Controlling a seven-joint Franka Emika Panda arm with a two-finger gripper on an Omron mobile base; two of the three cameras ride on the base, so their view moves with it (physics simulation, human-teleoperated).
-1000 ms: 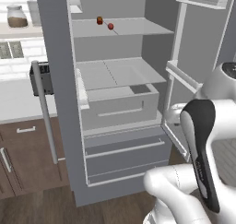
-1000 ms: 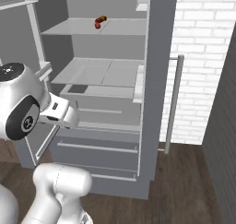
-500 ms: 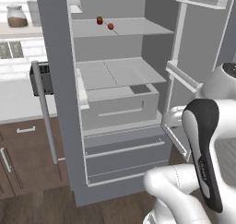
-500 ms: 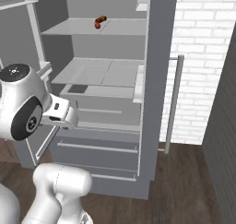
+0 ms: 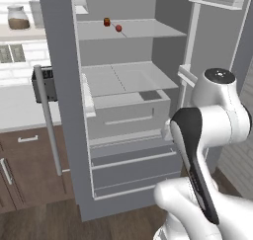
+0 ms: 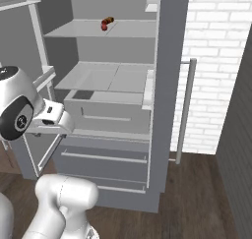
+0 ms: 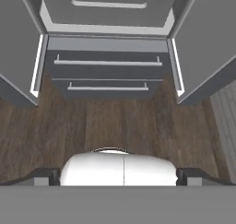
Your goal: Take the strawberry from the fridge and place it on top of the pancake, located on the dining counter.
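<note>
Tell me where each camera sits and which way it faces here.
Left base view: behind the arm's left, facing the open fridge; white arm at lower right.
Right base view: behind the arm's right, same fridge; arm at lower left.
Hand view: on the hand, looking down at the fridge's drawers and wood floor; open claw tips at the bottom.
Both base views share the strawberry on the top shelf.

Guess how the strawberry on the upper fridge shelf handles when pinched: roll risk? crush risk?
The strawberry is tiny and roundish on a flat shelf, so a nudge would likely roll it. It probably bruises under a hard squeeze. The orange-brown item close beside it may get bumped.
</note>
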